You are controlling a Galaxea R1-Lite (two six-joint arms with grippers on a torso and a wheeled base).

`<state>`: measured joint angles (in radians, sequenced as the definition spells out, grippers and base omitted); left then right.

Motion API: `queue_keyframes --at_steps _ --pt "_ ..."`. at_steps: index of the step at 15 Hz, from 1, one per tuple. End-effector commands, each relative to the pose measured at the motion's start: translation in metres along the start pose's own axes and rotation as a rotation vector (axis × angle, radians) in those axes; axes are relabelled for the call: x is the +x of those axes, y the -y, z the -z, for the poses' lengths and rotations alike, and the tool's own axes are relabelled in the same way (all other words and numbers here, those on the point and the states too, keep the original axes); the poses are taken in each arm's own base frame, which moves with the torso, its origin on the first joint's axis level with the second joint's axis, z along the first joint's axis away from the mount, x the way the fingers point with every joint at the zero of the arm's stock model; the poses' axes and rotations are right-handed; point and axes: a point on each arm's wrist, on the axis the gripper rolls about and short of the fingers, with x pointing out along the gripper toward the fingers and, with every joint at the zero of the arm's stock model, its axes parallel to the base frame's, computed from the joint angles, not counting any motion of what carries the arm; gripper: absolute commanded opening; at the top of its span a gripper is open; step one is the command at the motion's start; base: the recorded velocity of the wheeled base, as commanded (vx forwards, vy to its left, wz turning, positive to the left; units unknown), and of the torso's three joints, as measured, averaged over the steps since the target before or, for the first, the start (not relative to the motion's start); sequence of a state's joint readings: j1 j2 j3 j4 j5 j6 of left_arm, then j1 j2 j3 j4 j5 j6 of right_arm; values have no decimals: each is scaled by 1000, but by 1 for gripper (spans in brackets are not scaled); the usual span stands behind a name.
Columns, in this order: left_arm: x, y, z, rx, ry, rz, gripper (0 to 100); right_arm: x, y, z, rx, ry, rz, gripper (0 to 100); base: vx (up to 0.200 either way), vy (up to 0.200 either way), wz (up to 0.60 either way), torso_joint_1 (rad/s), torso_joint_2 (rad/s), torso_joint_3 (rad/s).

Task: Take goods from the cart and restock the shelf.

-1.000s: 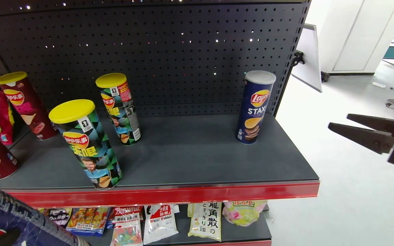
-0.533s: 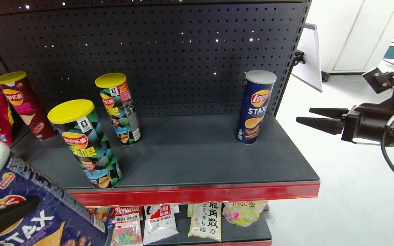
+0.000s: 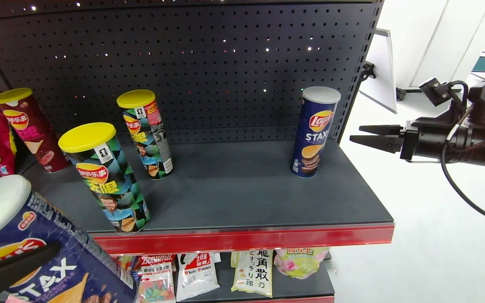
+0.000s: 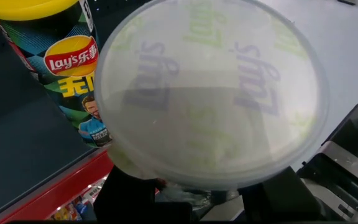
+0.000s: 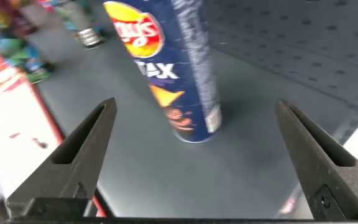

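Restocking looks to me to be at the carrying step. The held can (image 3: pixel 49 256), dark blue with a pale lid, is in the lower left corner of the head frame. It is tilted, in front of the red edge of the shelf (image 3: pixel 242 237), and not yet on it. My left pincer (image 4: pixel 194 199) is clamped on its body below the lid, and one dark finger (image 3: pixel 15 267) lies across the label.

My right pincer (image 3: pixel 373 136) hangs at the right of the frame, just past the shelf end. Its fingers are apart, with nothing between them. It points toward the shelf can (image 3: pixel 315 130), of the same blue kind, which stands upright at the right back of the shelf.

I judge the held can to be a light tube, stiff along its length. The wall may dent if I squeeze hard. The glossy label is probably slippery, so the tilt worries me a little. It is tall and narrow, so it can tip easily when I set it down. I would keep the hold on the middle of the body and never on the lid, which could come off.

The bare shelf in the middle of the frame, between the front green can (image 3: pixel 107 176) and the shelf can, seems the best place. I must bring the can upright before I let go.
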<state>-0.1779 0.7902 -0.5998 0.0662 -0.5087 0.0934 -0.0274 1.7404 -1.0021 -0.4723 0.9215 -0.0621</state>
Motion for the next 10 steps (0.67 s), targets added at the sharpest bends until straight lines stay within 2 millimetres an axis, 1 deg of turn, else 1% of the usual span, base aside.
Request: queue_keyframes --at_steps 1,2,5,7,8,9,10 --pt "0 0 0 0 0 -1 0 3 1 3 7 -4 -36 100 0 0 0 0 0 0" --pt "0 0 0 0 0 -1 0 5 2 4 11 -8 -48 100 0 0 0 0 0 0" --pt "3 -2 -1 -4 -8 -2 0 22 5 6 -21 -16 -86 100 0 0 0 0 0 0" --pt "3 -2 -1 -3 -7 -2 0 34 8 2 -77 -8 -104 100 0 0 0 0 0 0" --pt "2 -1 -1 0 -4 -2 0 36 9 1 -101 -4 -110 100 0 0 0 0 0 0" --pt "2 -1 -1 0 -3 -2 0 37 8 0 -107 -3 -113 100 0 0 0 0 0 0" --pt "2 -1 -2 1 -1 -2 0 42 4 1 -112 -6 -137 100 0 0 0 0 0 0"
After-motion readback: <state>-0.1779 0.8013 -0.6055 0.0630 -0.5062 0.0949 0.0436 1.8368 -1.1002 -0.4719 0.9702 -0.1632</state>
